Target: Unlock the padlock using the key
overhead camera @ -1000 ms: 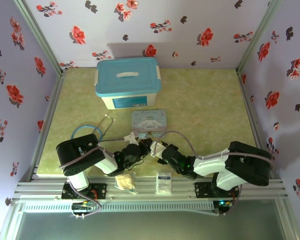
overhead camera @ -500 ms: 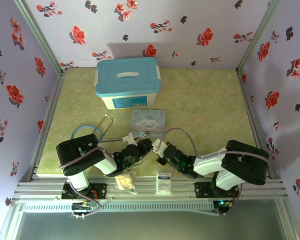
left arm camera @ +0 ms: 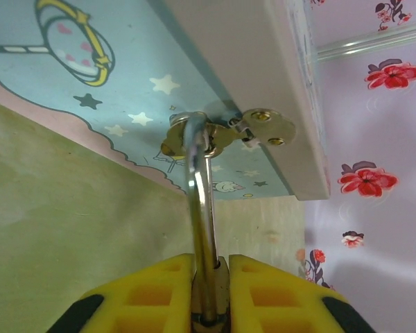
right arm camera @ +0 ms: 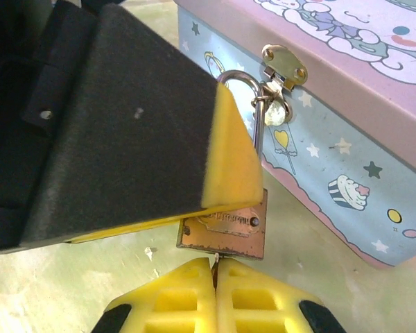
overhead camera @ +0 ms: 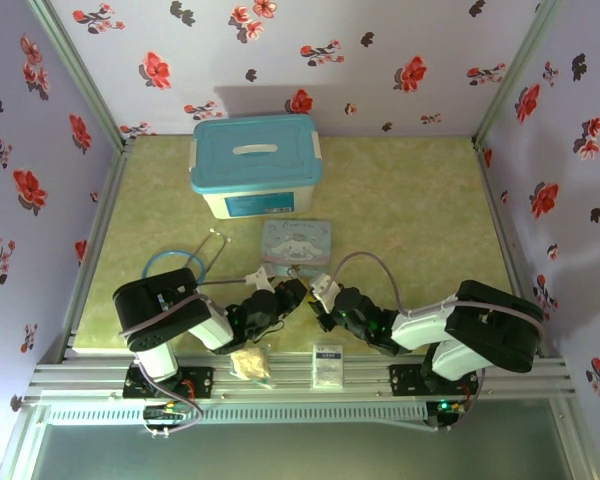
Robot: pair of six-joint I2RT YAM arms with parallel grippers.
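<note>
The padlock (right arm camera: 225, 234) hangs from the tin (right arm camera: 347, 132) clasp at centre frame, its body pinched by your left end effector (left arm camera: 209, 277). Your right end effector (right arm camera: 215, 295), clamped on the key (right arm camera: 215, 259), has turned. The key is now in the lock's underside.

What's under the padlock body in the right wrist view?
The right gripper, its pads pressed together just below the padlock. A thin sliver of the key pokes from between them into the lock's bottom edge. The pads and lock cover the rest; keyhole unseen.
</note>
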